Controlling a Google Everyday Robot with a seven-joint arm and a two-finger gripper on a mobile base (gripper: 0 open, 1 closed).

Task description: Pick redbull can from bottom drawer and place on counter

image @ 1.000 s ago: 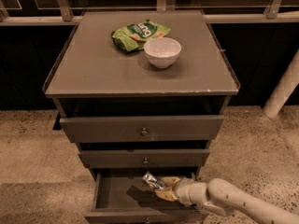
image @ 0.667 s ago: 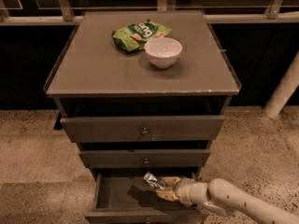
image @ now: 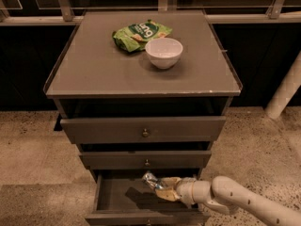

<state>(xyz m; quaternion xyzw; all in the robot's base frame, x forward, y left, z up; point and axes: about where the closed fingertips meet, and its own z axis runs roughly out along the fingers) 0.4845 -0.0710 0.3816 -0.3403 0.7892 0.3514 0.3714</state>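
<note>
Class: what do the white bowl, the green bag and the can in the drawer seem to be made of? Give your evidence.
The white bowl looks like glazed ceramic: smooth, softly shiny. The green bag: crinkled plastic film, probably. The redbull can, by the gripper inside the bottom drawer: metal, glinting silver.

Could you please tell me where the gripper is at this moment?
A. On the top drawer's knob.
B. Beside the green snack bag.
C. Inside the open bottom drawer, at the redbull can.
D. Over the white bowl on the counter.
C: the gripper is down in the open bottom drawer at the redbull can, well below the counter with the white bowl and green snack bag.
</note>
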